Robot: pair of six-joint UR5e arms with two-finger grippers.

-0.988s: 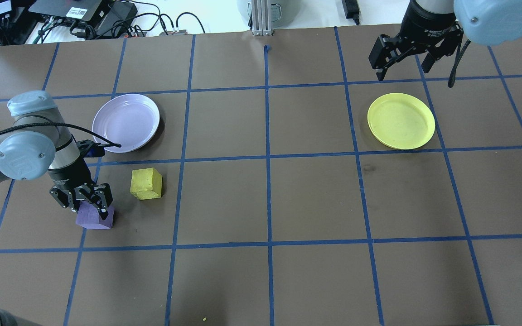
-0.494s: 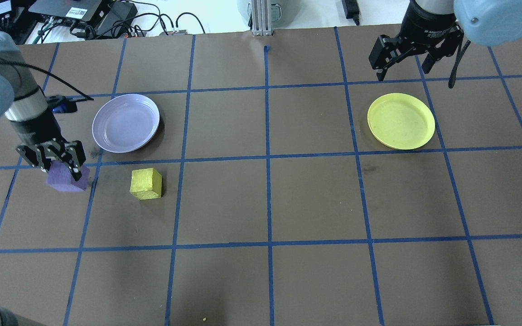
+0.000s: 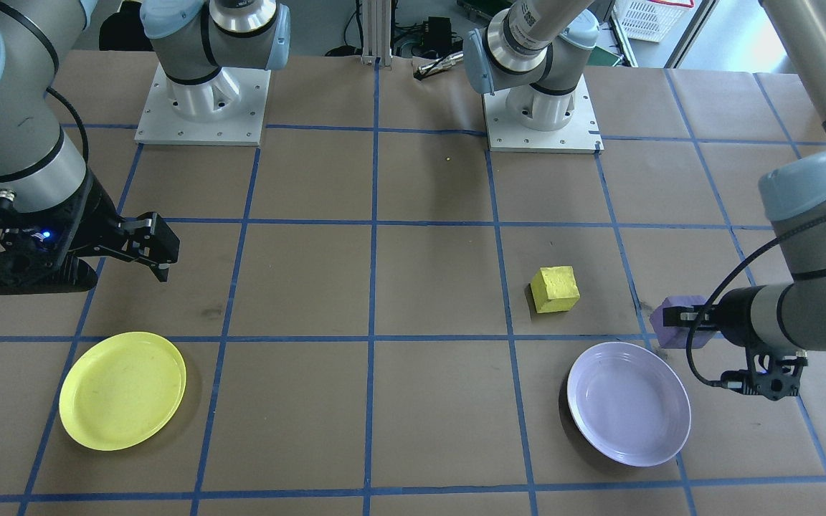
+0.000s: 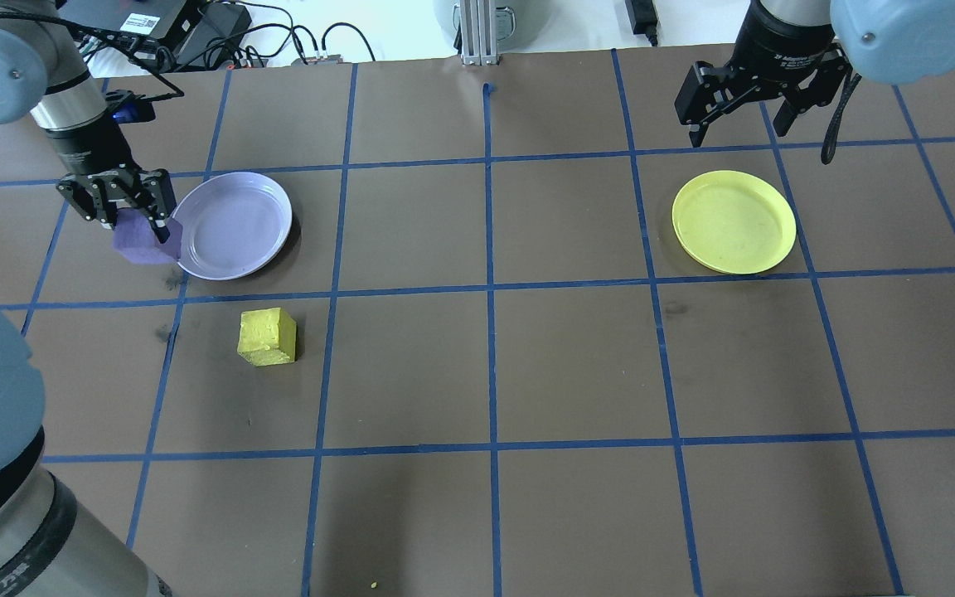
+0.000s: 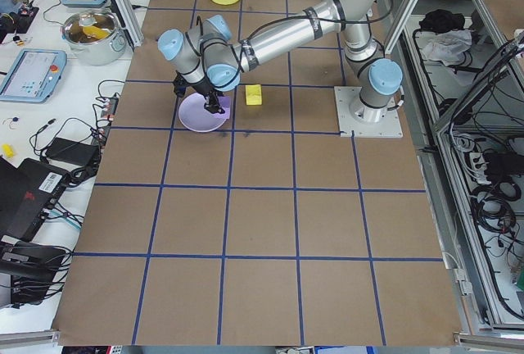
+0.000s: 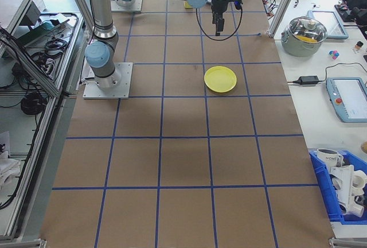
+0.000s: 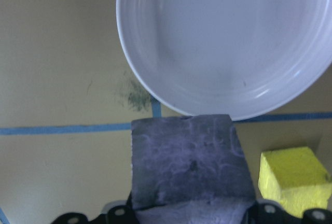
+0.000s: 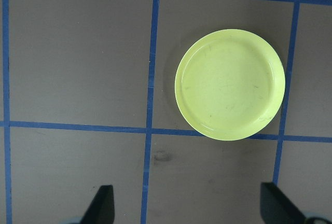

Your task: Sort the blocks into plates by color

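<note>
A robotics lab: taped-grid table [image 4: 527, 365], cable-strewn benches [image 5: 49, 157], aluminium framing [image 6: 287, 1].

Before me: two blocks, one purple block [image 4: 144, 240], one yellow block [image 4: 267, 336]; two plates, one lavender plate [image 4: 233, 225], one yellow plate [image 4: 734, 221].

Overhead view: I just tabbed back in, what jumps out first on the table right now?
The left gripper holds the purple block lifted at the edge of the lavender plate, on the table's left side. The yellow block sits alone on the brown paper just nearer the robot than that plate, while the empty yellow plate lies far off on the right, with the right gripper open and hovering beyond it.
</note>
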